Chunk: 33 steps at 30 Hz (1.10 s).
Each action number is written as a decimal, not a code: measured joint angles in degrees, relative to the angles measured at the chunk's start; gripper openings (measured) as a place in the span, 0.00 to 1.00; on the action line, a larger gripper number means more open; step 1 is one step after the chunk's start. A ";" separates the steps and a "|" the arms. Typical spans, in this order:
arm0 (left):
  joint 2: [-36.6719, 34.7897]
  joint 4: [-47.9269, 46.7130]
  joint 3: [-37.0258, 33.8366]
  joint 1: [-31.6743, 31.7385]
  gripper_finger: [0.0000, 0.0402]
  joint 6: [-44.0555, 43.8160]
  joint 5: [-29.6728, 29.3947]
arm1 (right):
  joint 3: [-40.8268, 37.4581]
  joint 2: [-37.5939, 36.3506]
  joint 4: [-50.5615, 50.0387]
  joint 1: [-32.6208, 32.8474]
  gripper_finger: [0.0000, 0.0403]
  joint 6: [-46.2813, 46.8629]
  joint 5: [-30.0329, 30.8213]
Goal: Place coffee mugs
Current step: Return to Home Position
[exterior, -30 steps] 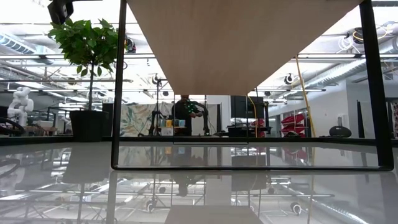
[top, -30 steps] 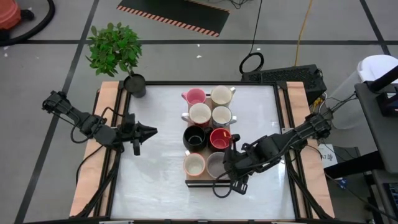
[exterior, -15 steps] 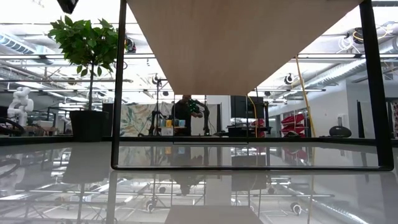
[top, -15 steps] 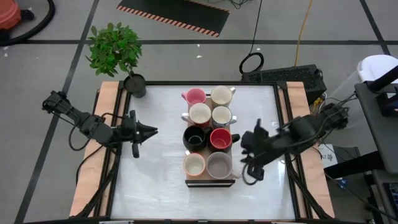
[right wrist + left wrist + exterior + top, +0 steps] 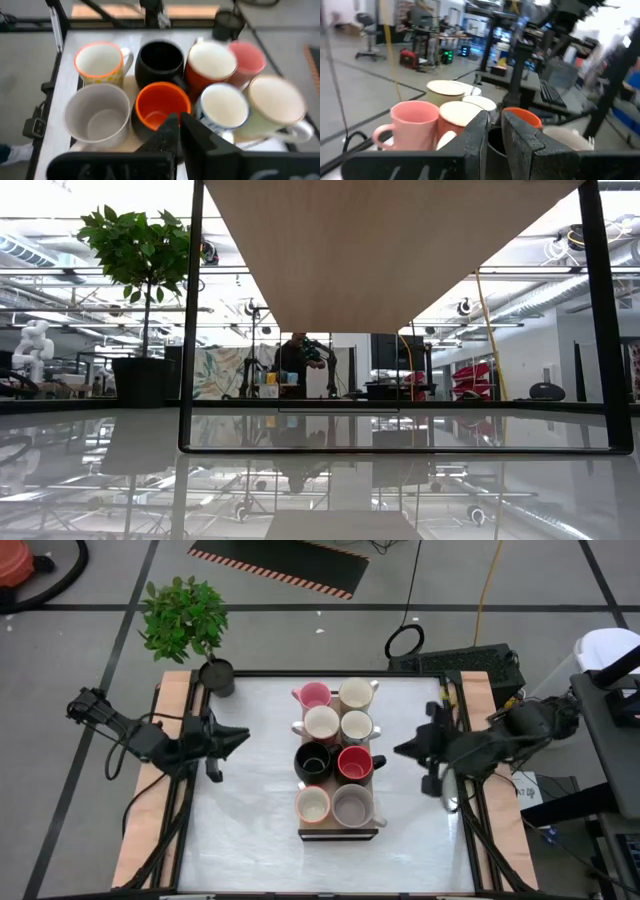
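Eight mugs stand upright in two rows on a wooden board (image 5: 340,833) at mid-table: pink (image 5: 313,695), cream (image 5: 355,693), white (image 5: 321,724), cream (image 5: 356,726), black (image 5: 313,762), red (image 5: 354,762), cream (image 5: 313,804) and grey (image 5: 352,805). My left gripper (image 5: 240,736) is slightly open and empty, left of the board, pointing at it; its fingers show in the left wrist view (image 5: 492,135). My right gripper (image 5: 400,751) is shut and empty, right of the red mug; it also shows in the right wrist view (image 5: 177,130), above the mugs.
A dark pot with a green plant (image 5: 218,675) stands at the table's far left corner. In the low view the board (image 5: 390,250) shows raised on a black frame (image 5: 190,330). Bare table lies on both sides of the board.
My right gripper has drawn back from the grey mug at the board's near right corner, going toward the table's far edge and right edge, and now stands beside the red mug. The mugs have stayed in place. My left gripper has shifted slightly toward the far edge.
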 joint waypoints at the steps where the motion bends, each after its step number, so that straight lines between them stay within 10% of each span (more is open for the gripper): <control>1: -0.10 -0.06 0.00 0.40 0.15 -1.71 -0.74 | -1.25 -1.51 1.48 -0.01 0.01 -1.36 0.54; 9: -0.28 -3.31 0.00 4.53 0.15 -4.09 -1.30 | -19.83 -16.76 22.15 -2.78 0.00 -16.16 1.25; 16: -0.26 -7.46 0.00 10.31 0.10 -3.26 13.99 | -39.60 -29.76 44.00 -6.36 0.00 -32.46 -2.98; 33: -0.26 -7.92 0.00 32.50 0.00 8.22 34.10 | -72.55 -52.73 63.58 -14.35 0.00 -35.90 -3.93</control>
